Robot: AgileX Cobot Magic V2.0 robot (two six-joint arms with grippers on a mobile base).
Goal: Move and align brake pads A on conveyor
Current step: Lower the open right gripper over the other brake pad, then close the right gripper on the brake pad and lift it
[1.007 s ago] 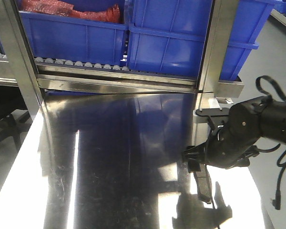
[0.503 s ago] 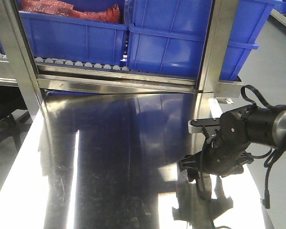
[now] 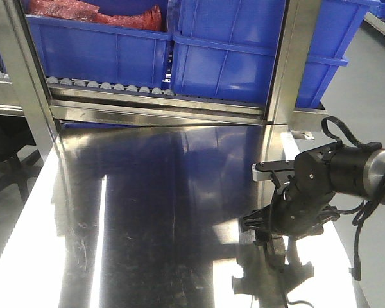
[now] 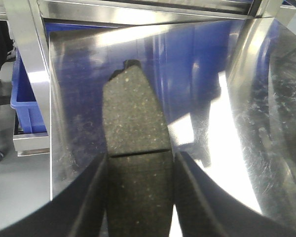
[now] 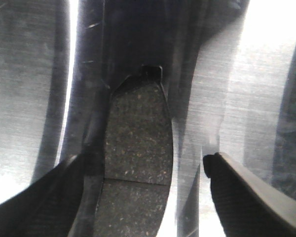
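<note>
**Steel tabletop stage: no pad seen on the conveyor yet**

Steel tabletop [image 3: 147,212] is filling every view. The conveyor is not showing in any of them, so no alignment is being evidenced. Judged progress: early, with both the transfer and the lining-up outstanding.

Only two of the brake pads A are appearing. The right arm [image 3: 333,176] is reaching low over the tabletop's right side. The right pincer [image 5: 140,165] is standing spread, straddling the lying brake pad [image 5: 138,133]. That pad is apparently resting flat on the steel, and the right-hand finger is sitting clearly apart from it. The left pincer [image 4: 138,165] is pinching the held brake pad [image 4: 130,111] by its long edges, seemingly clear of the steel, near the tabletop's left rim.

Behind, the roller rack [image 3: 115,86] is carrying blue bins [image 3: 231,58], and a steel upright [image 3: 289,64] is standing close behind the right arm. Both are bounding the back edge and limiting any forward swing. Whether the route to the belt is free cannot be told.
</note>
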